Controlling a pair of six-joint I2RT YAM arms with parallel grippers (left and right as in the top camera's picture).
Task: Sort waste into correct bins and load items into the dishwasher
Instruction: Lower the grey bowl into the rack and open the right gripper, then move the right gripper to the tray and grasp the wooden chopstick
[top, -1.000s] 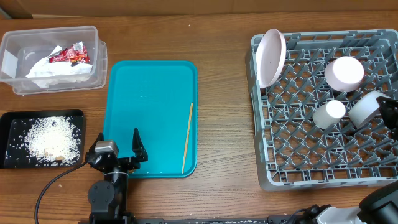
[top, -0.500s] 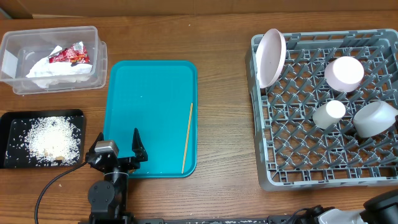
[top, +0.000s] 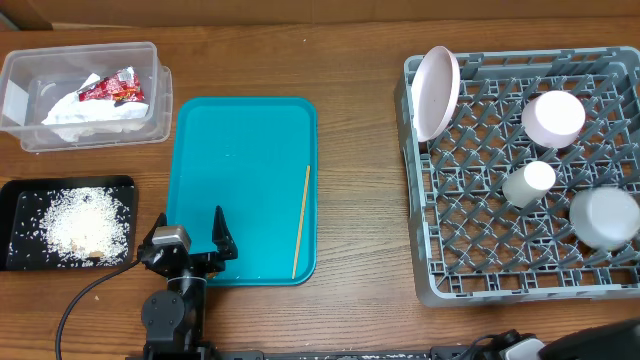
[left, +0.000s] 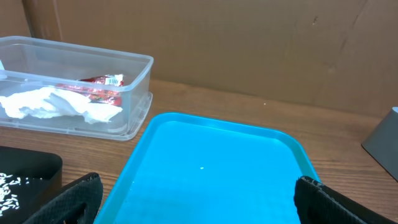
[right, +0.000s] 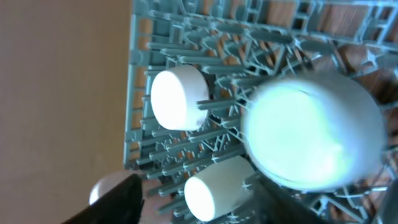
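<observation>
Brown wooden table; cardboard wall behind it. On the left I see the clear tub holding napkins and a red wrapper; in front of it, the black tray with rice. The teal tray sits centre, with a wooden stick along its right side; the left gripper is at its near edge, fingers spread wide, empty. In the dish rack at right: large plate on edge, two cups, bowl mouth-down. The right gripper is above the bowl, fingers apart, nothing pinched.
</observation>
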